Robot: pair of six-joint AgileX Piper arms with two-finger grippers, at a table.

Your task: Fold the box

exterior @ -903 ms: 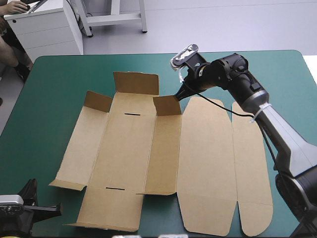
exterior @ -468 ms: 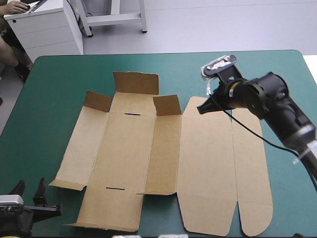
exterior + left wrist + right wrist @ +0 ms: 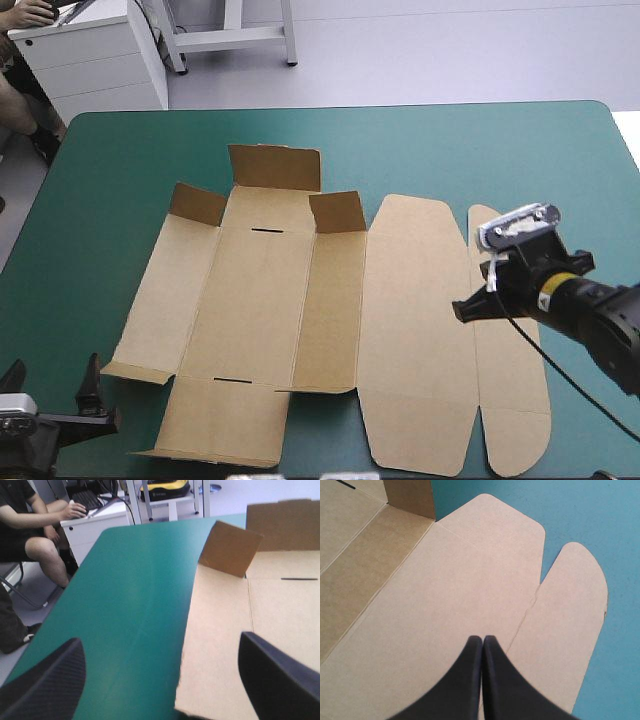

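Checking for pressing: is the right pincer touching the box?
No: the right wrist view shows the shut right pincer over the box, clear of it.

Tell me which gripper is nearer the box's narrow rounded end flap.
Right. The right gripper, shut, hovers over the wide panel beside that flap; the left gripper, open, sits off the box's opposite near-left corner.

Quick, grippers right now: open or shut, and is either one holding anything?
Left gripper: open, holding nothing.
Right gripper: shut, holding nothing, over the box.
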